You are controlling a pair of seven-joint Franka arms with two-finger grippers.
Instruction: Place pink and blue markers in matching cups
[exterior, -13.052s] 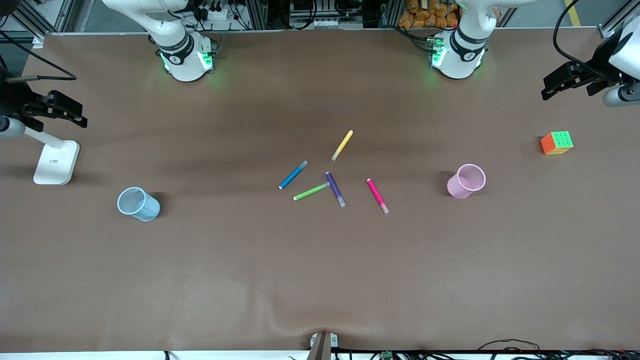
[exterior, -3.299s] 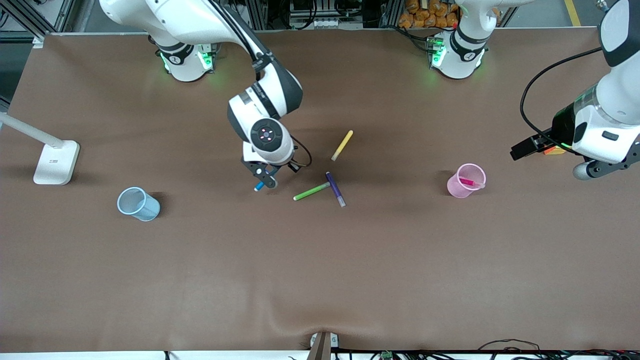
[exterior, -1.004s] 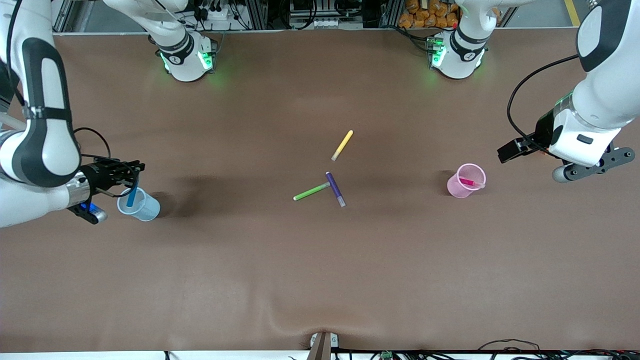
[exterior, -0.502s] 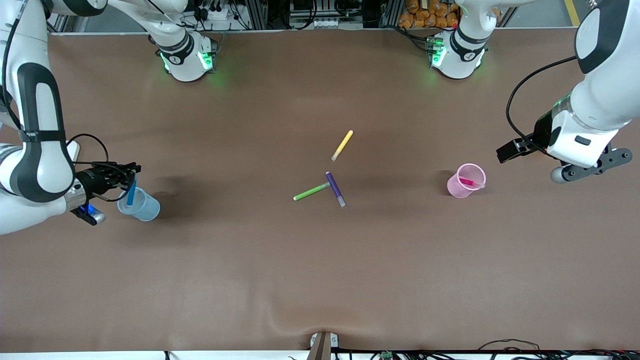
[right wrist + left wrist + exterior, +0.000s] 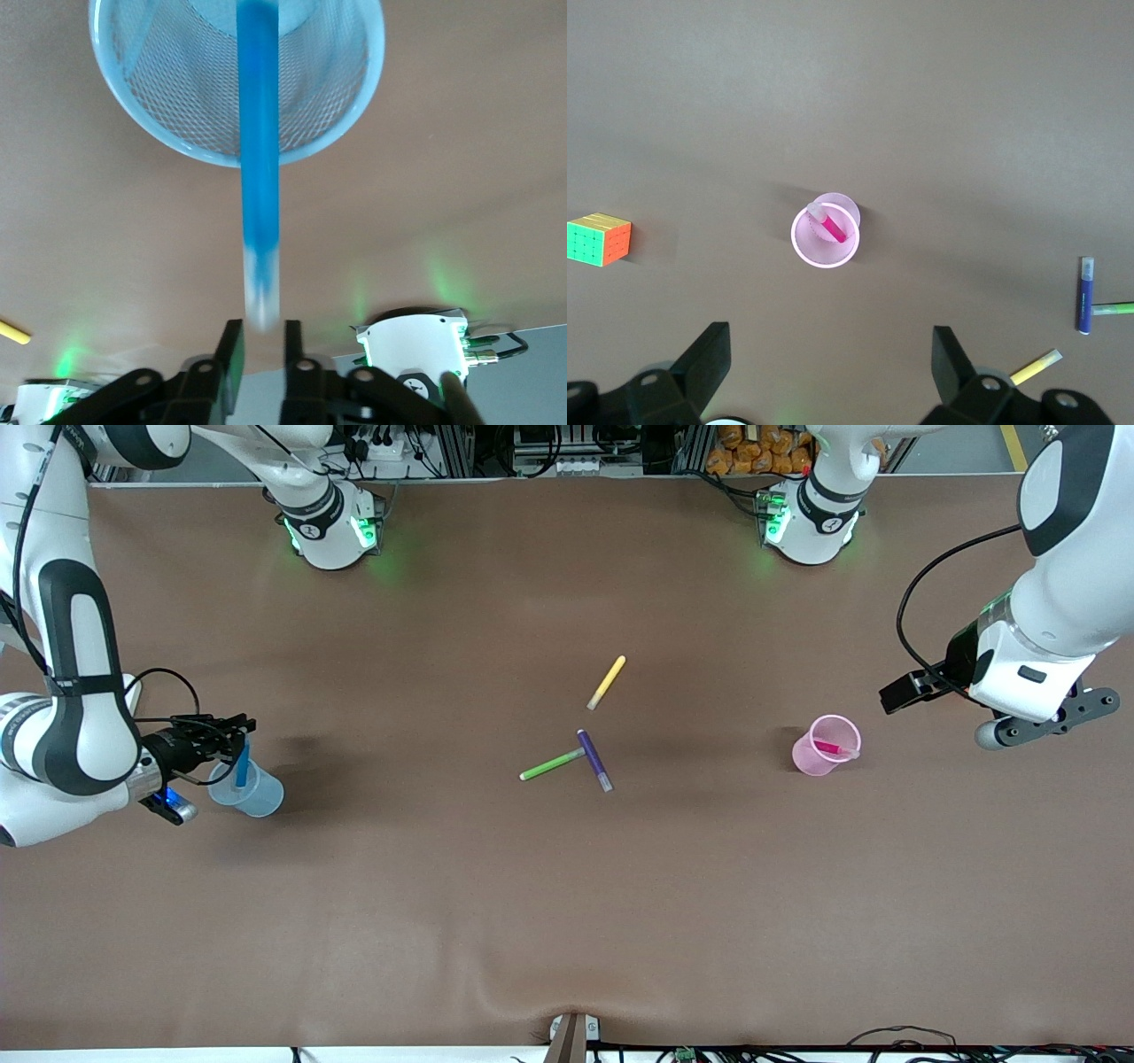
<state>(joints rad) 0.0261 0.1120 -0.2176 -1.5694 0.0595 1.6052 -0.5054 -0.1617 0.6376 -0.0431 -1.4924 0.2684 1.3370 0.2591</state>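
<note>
Right gripper (image 5: 232, 731): I'm easing its jaws apart; blue marker (image 5: 259, 159) is slipping into blue cup (image 5: 257, 793).
Left gripper (image 5: 830, 365): waiting spread wide over the pink cup (image 5: 825, 232), pink marker (image 5: 830, 227) already inside.

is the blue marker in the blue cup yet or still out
Partly in: the blue marker stands with its lower end inside the blue cup, its pale cap end at the right pincer.

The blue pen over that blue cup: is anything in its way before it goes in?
Nothing visible is in the way. The blue marker hangs from the right gripper, its lower end already inside the rim of the blue cup. The cup holds nothing else. The left gripper waits, open, over the pink cup.
</note>
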